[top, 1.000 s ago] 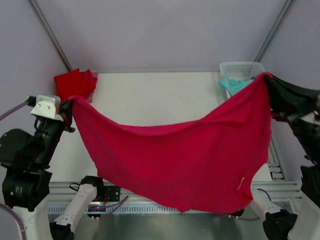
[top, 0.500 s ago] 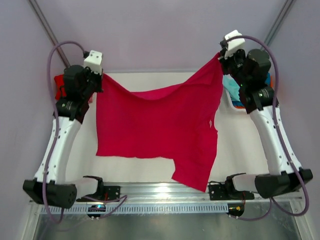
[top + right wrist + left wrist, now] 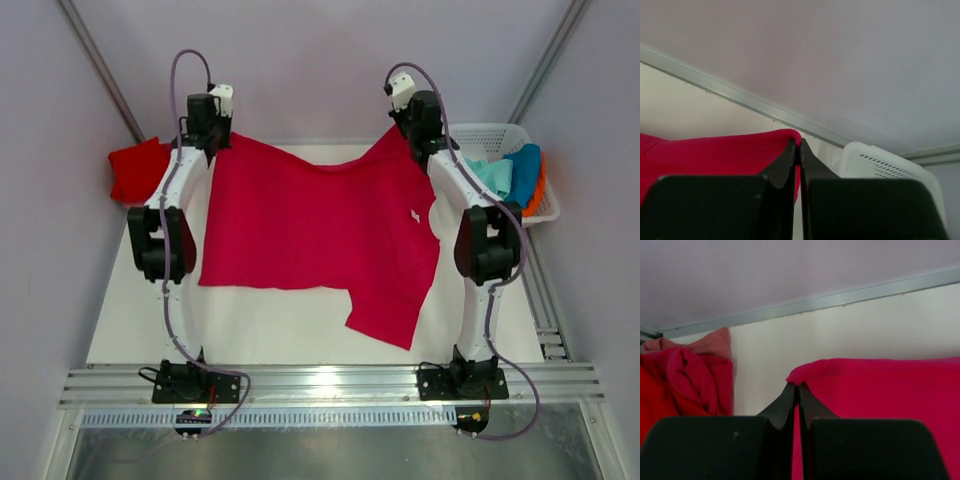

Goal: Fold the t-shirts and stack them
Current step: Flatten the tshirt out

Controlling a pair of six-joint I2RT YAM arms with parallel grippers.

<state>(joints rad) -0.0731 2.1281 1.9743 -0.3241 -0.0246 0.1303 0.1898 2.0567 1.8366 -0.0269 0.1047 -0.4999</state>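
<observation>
A crimson-pink t-shirt (image 3: 320,225) is held spread over the white table, one sleeve trailing toward the near right. My left gripper (image 3: 218,137) is shut on its far left corner, seen pinched between the fingertips in the left wrist view (image 3: 798,385). My right gripper (image 3: 402,132) is shut on its far right corner, also seen in the right wrist view (image 3: 799,142). Both arms reach to the table's far edge. A folded red t-shirt (image 3: 140,170) lies at the far left, also in the left wrist view (image 3: 680,385). Mint-green (image 3: 490,175), blue (image 3: 523,170) and orange (image 3: 541,195) t-shirts sit in the basket.
A white plastic lattice basket (image 3: 478,134) stands at the far right corner, also in the right wrist view (image 3: 880,162). The enclosure's back wall rises just beyond the grippers. A metal rail (image 3: 320,385) runs along the near edge of the table.
Both arms have swung the crimson-pink t-shirt from hanging in the air out to the far edge. It is now spread out over the table, still held by both corners.
</observation>
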